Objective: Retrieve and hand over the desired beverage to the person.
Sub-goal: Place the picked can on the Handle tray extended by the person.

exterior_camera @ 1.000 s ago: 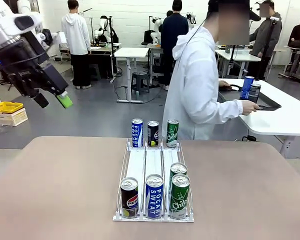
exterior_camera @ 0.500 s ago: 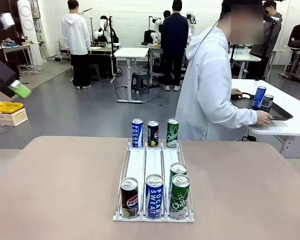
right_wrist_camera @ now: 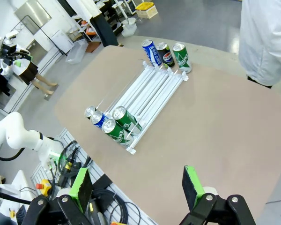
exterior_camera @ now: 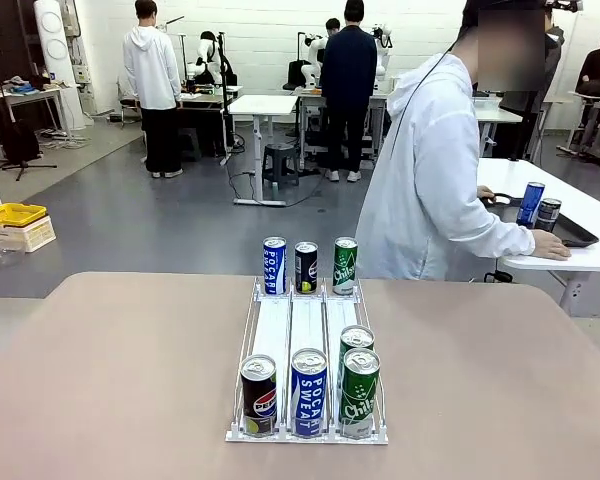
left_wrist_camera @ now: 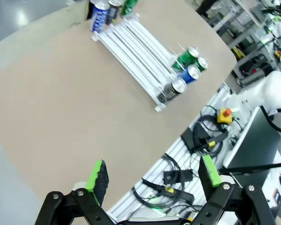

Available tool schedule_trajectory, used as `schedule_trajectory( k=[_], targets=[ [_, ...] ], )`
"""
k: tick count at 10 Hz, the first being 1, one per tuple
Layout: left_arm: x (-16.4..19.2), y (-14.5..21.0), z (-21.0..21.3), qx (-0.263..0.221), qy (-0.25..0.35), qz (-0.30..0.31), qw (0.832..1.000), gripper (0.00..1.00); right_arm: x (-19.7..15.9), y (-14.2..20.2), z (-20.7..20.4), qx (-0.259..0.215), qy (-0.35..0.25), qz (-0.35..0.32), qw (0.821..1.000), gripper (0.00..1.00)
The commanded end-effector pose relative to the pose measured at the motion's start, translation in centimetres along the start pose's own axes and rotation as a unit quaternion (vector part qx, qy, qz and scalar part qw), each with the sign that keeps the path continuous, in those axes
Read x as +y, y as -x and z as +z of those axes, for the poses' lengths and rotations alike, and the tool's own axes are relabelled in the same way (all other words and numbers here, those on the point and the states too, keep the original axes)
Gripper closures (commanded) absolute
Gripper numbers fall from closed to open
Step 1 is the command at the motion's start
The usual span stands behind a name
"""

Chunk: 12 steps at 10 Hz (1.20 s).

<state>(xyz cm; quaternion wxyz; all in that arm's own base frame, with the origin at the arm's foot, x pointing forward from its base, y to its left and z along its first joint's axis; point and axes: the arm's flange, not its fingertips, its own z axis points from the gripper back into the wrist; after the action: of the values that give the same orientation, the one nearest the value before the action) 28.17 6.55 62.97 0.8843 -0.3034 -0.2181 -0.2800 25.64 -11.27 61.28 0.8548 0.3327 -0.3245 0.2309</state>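
White wire-and-plastic three-lane can rack [exterior_camera: 307,350] mid-counter, on tan matte counter [exterior_camera: 110,380]. Near end, robot side: black Pepsi can [exterior_camera: 258,395], blue Pocari Sweat can [exterior_camera: 308,391], two green Chilsung cans [exterior_camera: 359,393] one behind other. Far end, person side: blue, black, green can [exterior_camera: 345,266] in a row, all upright.

Person in white hooded jacket [exterior_camera: 430,180] at far edge, turned away toward white side table [exterior_camera: 580,250], hand by dark tray w/ two more cans [exterior_camera: 538,208]. No pointing or open palm seen, so desired beverage cannot be told yet.

Left tool [left_wrist_camera: 152,176] open wide, empty, high over counter edge, well apart from rack. Right tool [right_wrist_camera: 138,185] likewise spread, empty, hovering off near corner.

Handling, judged: slim aluminium cans, stiff if full, smooth and prob. slippery on painted wall; dent risk if squeezed hard. Best hold mid-body, pads on opposite sides, approach from above or from near end.

In the way: neighbours close side by side in lanes, rack rails low beside can bases, little finger room betw. cans. Front-row cans easiest; second green one blocked by the first. Cables and e-stop box [left_wrist_camera: 223,114] below counter edge, clear of work.
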Motion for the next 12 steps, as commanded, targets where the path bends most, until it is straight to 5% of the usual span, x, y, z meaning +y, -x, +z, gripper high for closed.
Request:
schedule_trajectory(
  k=[1,12],
  targets=[
    [0.22,0.09,-0.22,0.009,0.033,-0.003,0.999,0.0,0.0,-0.06,-0.19,-0.009,-0.013,0.007,1.0,0.0],
    [-0.08,0.27,-0.25,0.009,0.015,0.004,1.0,0.0,0.0,-0.06,-0.19,-0.009,-0.013,0.007,1.0,0.0]
  ],
)
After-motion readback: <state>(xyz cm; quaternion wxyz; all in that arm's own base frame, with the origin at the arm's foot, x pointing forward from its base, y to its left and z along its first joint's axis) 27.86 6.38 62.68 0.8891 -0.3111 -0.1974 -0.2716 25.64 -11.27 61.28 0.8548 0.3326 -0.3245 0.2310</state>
